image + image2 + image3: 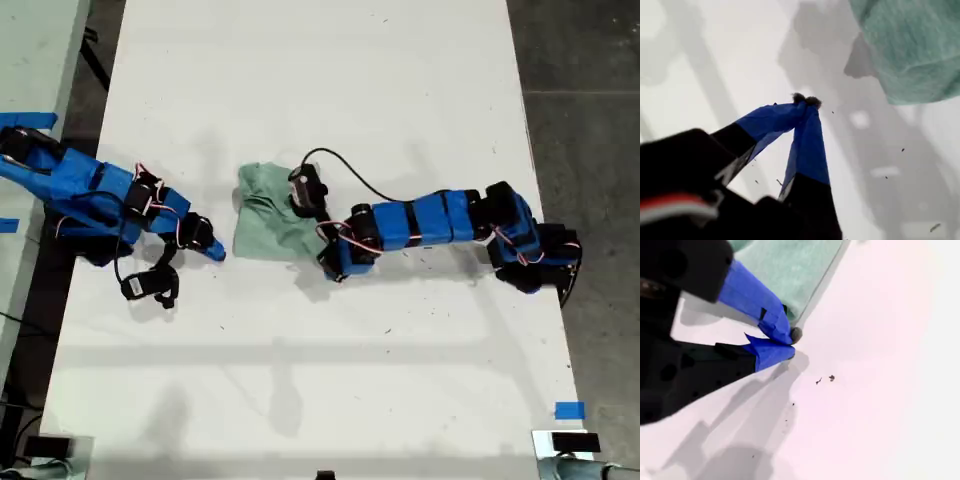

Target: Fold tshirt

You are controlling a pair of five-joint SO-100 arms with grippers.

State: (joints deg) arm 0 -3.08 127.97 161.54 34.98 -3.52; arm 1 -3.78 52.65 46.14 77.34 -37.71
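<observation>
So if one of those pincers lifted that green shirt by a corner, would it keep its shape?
Probably not. The pale mint-green cloth t-shirt already lies bunched and wrinkled on the white table, so it would likely droop. It looks light and thin, and a push would probably crumple it rather than slide it whole.

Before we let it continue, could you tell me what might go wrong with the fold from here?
1. My second gripper sits shut right at the tshirt corner. It pinches no cloth, but brushing against it may drag the fold open.
2. That arm's black cable runs just above the bundle and might snag it.
3. My first gripper is shut and apart from the cloth; advancing like this would probably shove it, not grasp it.
</observation>
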